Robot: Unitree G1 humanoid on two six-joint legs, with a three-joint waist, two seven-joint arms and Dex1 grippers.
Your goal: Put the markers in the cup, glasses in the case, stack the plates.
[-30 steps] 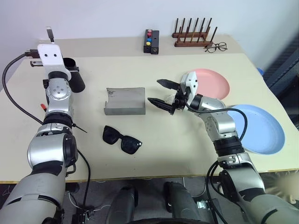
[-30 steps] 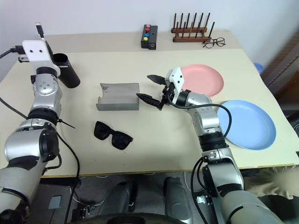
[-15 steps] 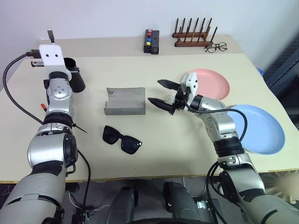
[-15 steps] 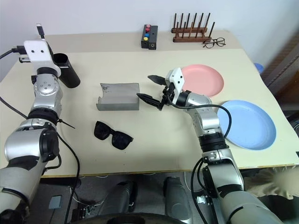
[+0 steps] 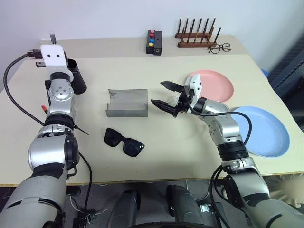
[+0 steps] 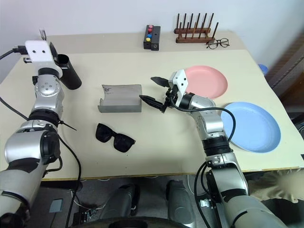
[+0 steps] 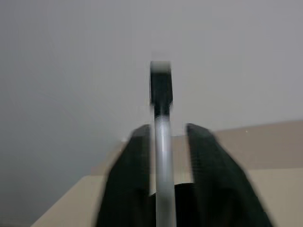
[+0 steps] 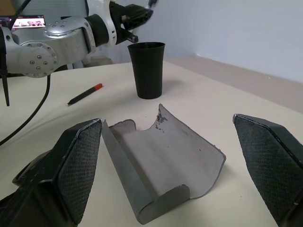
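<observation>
Left wrist view, item one: white marker (image 7: 161,94), black-capped, standing upright between the two fingers of the left gripper (image 7: 163,130), its upper end well past the fingertips. The fingers are parted a little wider than the barrel, with a gap showing on one side. Whether any pinch remains on it cannot be told.

Item two: black cup (image 8: 148,68), upright on the table (image 5: 190,156), just below and beyond the left fingers. Judged light and easily tipped; its mouth is narrow, so the marker should go in end first.

Item three: dark marker with a red end (image 8: 85,93), lying flat on the table, well to the near side of the cup and apart from both sets of fingers. Judged thin, rigid, smooth and apt to roll; best pinched at mid-barrel.

Item four: right gripper (image 5: 157,93), fingers spread wide and holding nothing.

Item five: grey case (image 8: 161,161), lying open just ahead of the right fingertips, in line with the gap between them.

Item six: black sunglasses (image 5: 124,141), on the table nearer than the case, beside the right fingers but apart from them. Judged light, with fragile hinges; take them by the bridge or the frame, not the lenses.

Item seven: pink plate (image 5: 216,83) and blue plate (image 5: 266,130), behind the right fingers, side by side, unstacked.
</observation>
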